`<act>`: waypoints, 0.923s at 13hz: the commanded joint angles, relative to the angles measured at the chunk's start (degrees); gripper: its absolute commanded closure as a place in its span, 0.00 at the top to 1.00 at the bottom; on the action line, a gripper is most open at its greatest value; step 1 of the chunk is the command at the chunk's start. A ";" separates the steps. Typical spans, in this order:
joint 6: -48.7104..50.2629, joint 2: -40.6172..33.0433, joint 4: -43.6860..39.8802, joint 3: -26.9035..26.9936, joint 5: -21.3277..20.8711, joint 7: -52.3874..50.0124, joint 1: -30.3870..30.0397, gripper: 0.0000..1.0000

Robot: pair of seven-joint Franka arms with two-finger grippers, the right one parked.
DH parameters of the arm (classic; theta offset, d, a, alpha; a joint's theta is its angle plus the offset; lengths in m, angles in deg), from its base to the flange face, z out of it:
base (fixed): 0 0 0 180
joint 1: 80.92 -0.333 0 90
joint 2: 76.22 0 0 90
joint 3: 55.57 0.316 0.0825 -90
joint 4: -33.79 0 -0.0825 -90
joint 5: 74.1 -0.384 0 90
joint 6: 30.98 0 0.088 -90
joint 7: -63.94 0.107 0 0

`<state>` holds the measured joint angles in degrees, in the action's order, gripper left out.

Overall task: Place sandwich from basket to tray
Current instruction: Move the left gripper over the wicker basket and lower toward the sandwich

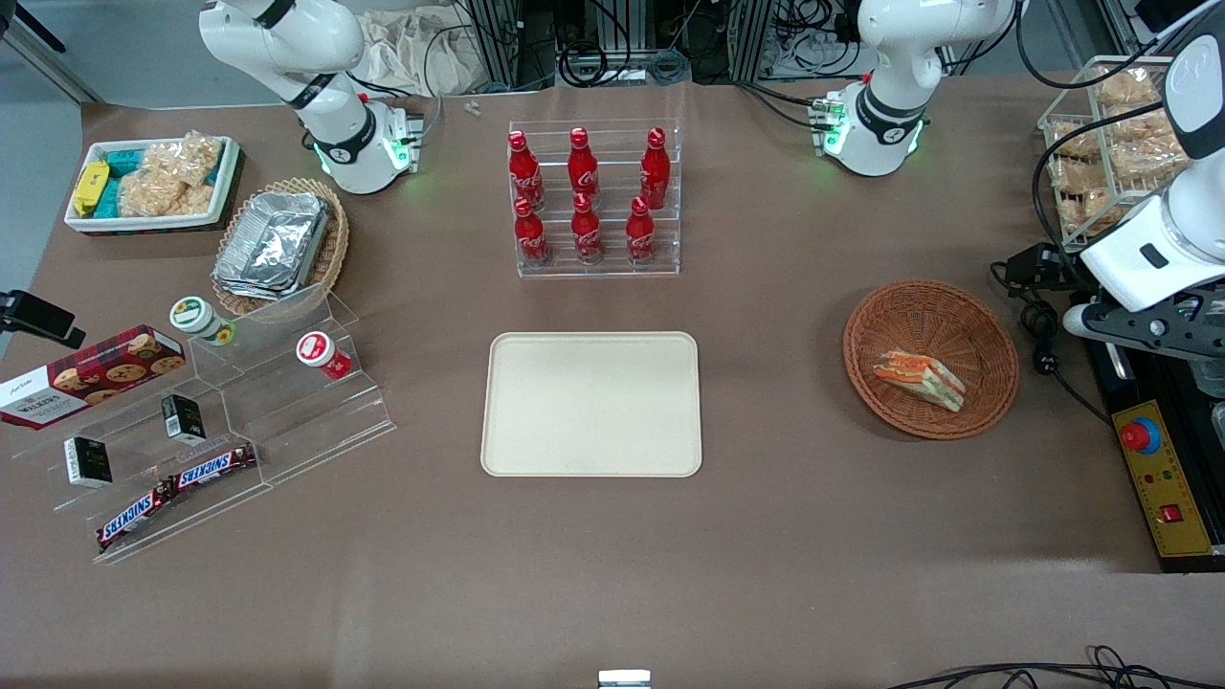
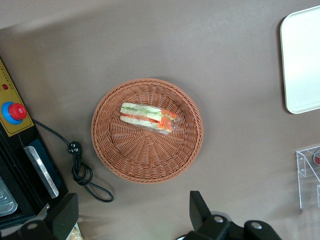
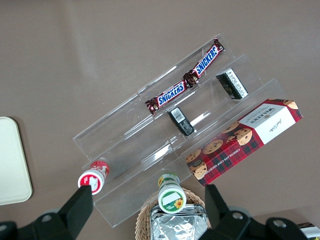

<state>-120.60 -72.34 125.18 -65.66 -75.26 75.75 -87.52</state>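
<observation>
At the centre of your front view lies the tray point(image 1: 591, 404), bare; right of it sits the basket point(image 1: 930, 358), with the sandwich point(image 1: 919, 379) lying in its bowl; at the right edge the gripper point(image 2: 131, 215) hangs high above the table, its fingers point(image 2: 200, 212) spread wide apart, holding nothing.

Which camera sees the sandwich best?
The left wrist view: it looks straight down on the sandwich lying in the basket, with the open gripper apart from it. The front view shows the sandwich smaller. The right wrist view does not show it.
</observation>
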 commanded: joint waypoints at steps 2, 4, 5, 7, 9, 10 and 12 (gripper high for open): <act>1.37 -0.28 -0.59 -0.10 -0.07 -0.74 -0.34 1.00; 1.64 -0.01 -0.60 -0.10 -0.95 -3.09 -0.25 1.00; 1.73 0.16 -0.25 -0.10 -1.13 -7.38 -0.25 1.00; 0.86 -0.10 2.20 -0.02 -0.87 -20.54 -0.34 1.00; -0.29 0.16 4.75 -0.02 -0.61 -34.77 -0.43 1.00; -4.47 -0.09 7.89 -0.02 -0.95 -40.50 -0.34 1.00; -13.18 -1.06 14.49 -0.02 -1.04 -54.28 -0.34 1.00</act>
<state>-127.94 -71.80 133.79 -65.54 -75.57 32.62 -87.76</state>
